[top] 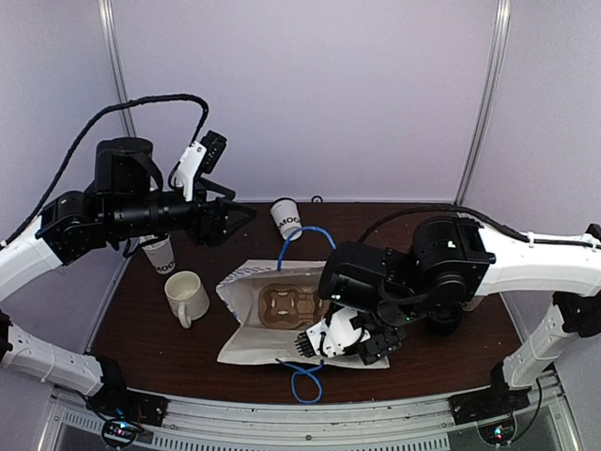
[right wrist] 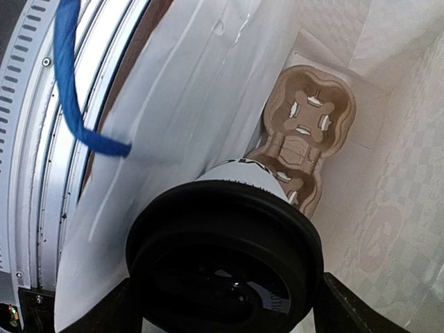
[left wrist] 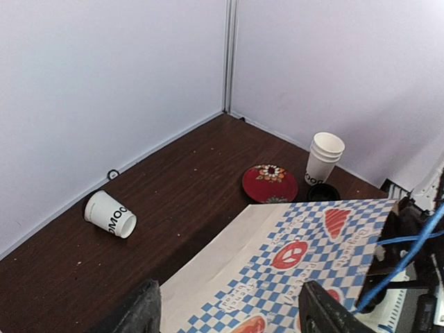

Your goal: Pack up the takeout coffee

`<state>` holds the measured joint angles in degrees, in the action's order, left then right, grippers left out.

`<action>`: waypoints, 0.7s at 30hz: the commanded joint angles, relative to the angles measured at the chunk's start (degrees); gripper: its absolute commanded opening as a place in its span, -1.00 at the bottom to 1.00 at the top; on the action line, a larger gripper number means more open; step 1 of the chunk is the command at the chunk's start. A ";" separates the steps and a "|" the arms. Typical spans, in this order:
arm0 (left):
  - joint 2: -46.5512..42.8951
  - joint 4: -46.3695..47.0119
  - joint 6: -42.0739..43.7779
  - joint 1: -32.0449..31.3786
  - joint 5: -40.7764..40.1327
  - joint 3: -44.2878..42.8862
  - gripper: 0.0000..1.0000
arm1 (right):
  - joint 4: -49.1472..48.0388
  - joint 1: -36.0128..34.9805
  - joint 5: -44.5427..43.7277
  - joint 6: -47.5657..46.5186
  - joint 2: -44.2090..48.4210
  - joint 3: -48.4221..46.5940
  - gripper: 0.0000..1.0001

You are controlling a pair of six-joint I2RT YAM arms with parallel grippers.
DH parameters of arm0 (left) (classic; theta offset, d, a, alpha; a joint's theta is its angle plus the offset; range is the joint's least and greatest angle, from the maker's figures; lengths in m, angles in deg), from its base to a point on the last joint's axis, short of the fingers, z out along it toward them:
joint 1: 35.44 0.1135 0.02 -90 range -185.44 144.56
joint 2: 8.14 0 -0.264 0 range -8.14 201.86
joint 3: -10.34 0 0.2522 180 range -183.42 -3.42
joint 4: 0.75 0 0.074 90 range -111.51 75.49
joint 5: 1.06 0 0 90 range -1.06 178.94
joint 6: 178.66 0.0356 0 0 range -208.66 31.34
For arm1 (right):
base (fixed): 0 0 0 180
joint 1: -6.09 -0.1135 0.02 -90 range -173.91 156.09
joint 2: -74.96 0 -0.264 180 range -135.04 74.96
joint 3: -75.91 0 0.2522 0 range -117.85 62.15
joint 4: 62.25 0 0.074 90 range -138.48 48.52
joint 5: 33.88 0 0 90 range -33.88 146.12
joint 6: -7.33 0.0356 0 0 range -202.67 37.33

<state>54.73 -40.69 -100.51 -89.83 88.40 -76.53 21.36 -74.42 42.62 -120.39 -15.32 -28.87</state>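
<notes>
Right fingers [right wrist: 347, 316] clasp the lidded coffee cup [right wrist: 222, 250] inside the bag [right wrist: 180, 90], just short of the cardboard tray [right wrist: 309, 118]. Best ease its base squarely into a pocket before letting go. Left fingers [left wrist: 142, 309] gape wide, empty.

The left arm [top: 113, 211] is held high and reaches level toward the middle. Its tool [left wrist: 232, 312] has both fingers [left wrist: 142, 309] spread wide with nothing between them. The right arm [top: 470, 258] folds in from the right and bends down at the wrist, its tool [top: 349, 340] pointing low and leftward, fingers [right wrist: 350, 312] pressed to either side of a lidded coffee cup [right wrist: 225, 243].
</notes>
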 commanded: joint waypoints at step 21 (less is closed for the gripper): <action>7.45 8.94 2.96 1.18 -9.00 7.45 0.50 | -17.50 0.14 -15.40 -4.95 5.49 13.97 0.31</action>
<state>61.66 -36.14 -98.35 -89.35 78.52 -70.01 8.53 -74.59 30.38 -124.54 -10.11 -15.80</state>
